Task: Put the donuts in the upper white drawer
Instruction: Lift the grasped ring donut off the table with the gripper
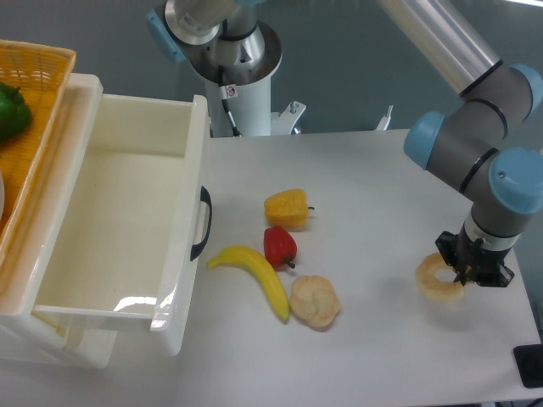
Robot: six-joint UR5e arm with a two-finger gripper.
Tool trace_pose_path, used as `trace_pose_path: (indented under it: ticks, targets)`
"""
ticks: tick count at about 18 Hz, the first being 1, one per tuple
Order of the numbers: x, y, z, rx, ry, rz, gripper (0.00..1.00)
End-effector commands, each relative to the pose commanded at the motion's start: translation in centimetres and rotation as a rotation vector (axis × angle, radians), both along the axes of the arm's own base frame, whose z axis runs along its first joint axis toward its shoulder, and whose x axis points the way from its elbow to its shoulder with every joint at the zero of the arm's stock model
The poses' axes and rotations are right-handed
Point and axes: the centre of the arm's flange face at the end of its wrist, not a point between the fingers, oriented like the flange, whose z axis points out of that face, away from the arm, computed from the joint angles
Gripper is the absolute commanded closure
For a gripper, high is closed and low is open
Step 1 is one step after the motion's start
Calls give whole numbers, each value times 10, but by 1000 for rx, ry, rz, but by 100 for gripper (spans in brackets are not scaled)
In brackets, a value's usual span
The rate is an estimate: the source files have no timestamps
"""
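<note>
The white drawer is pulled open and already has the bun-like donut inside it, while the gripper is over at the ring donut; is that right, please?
Not quite: in the camera view the white drawer is open but empty. The bun-like donut lies on the table beside the banana. The gripper is indeed at the ring donut.

The arm (475, 110) is built of smooth silver-grey tubes joined by stubby grey cylinders, each joint closed off with a rounded pale-blue cap (517, 181) — three such caps show near the wrist. The long upper link is polished aluminium with a bright streak of reflected light. At the back the base (236, 51) is a wide, shiny metal drum on a white pedestal, with a blue cap at its side, a small red-and-white sticker and a thin black cable running down. The gripper (469, 267) is black and blocky — its details are too dark to make out.
</note>
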Motion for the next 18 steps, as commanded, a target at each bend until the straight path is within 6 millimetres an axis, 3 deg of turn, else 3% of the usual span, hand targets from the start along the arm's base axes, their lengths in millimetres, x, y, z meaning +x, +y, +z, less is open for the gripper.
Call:
trace_pose_path:
  ticks: [4,10,18]
  targets:
    - [3,4,1,-2,2,-4,100]
    - [16,17,23,-26,39,-23,100]
    - [85,21,76,70,-72,214,100]
